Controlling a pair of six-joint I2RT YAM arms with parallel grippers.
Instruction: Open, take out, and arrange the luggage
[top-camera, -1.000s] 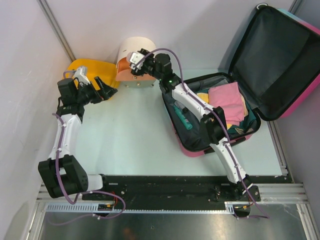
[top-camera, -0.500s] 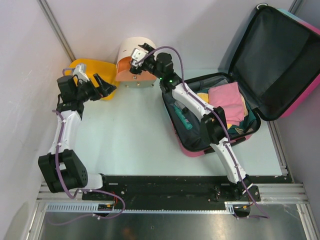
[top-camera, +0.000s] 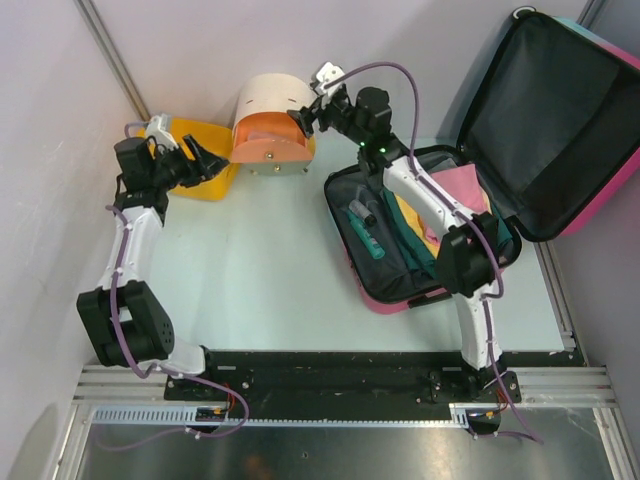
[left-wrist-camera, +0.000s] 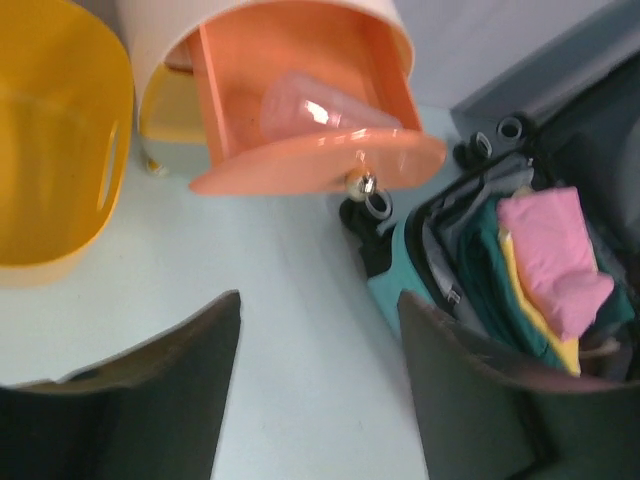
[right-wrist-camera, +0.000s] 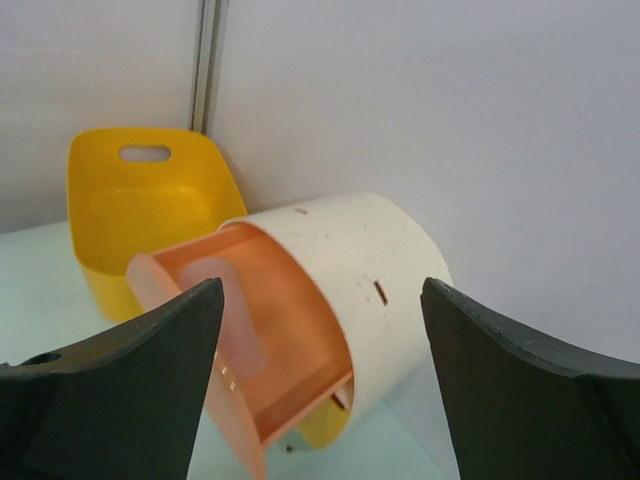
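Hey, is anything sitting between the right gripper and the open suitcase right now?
Nothing visible does. The right gripper hangs open beside the round drawer box. Between it and the luggage there is only bare table and the arm's own links.

The pulled-out drawer (top-camera: 270, 140) juts over open table (top-camera: 260, 250) beside the luggage (top-camera: 540, 120).

Pale table (top-camera: 260, 260), open luggage (top-camera: 520, 140), yellow basket (left-wrist-camera: 55, 150), drawer box (top-camera: 272, 100)
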